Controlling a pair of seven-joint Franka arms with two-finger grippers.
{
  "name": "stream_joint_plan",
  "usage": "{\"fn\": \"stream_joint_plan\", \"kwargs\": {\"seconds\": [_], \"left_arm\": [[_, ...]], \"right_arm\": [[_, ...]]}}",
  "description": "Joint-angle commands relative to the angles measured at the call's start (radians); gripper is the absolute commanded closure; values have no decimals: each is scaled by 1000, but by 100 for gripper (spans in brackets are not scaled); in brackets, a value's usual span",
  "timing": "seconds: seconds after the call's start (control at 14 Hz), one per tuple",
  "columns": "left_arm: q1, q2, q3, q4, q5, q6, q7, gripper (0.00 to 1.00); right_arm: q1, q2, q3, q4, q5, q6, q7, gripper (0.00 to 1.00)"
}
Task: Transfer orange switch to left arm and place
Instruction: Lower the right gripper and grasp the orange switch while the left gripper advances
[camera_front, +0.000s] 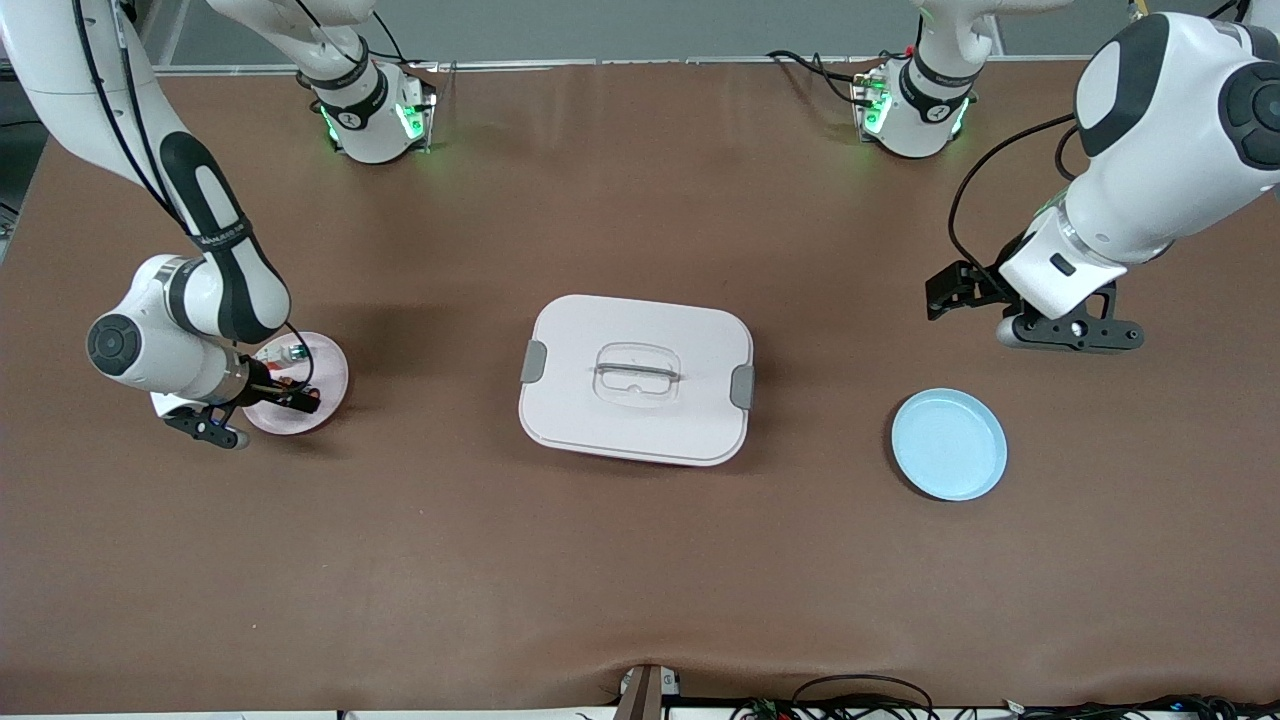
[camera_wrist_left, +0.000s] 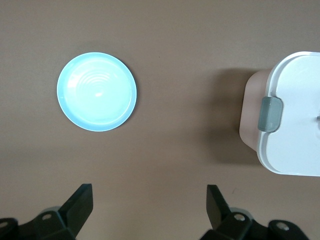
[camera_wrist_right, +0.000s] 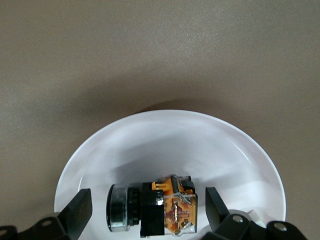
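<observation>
White right arm low over orange switch

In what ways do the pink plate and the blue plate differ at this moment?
The pink plate holds the orange switch and a small white part; the blue plate holds nothing. The pink plate lies toward the right arm's end of the table, under the open right gripper; the blue plate lies toward the left arm's end, with the open left gripper not over it. Both are round and shallow.
</observation>
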Motion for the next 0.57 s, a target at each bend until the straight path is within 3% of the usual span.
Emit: {"fn": "stream_joint_plan", "kwargs": {"seconds": [0.0, 0.07, 0.28, 0.5], "left_arm": [[6, 4, -2, 9, 2, -1, 12, 0], [6, 4, -3, 9, 2, -3, 12, 0], [6, 3, -3, 7, 2, -6, 14, 0], [6, 3, -2, 7, 2, -6, 14, 0]], "right_arm": [[-3, -4, 2, -24, -1, 9, -21, 21], [3, -7, 2, -33, 1, 0, -53, 99], [0, -14, 2, -29, 10, -11, -41, 100], [24, -70, 9, 29, 14, -194, 78, 100]]}}
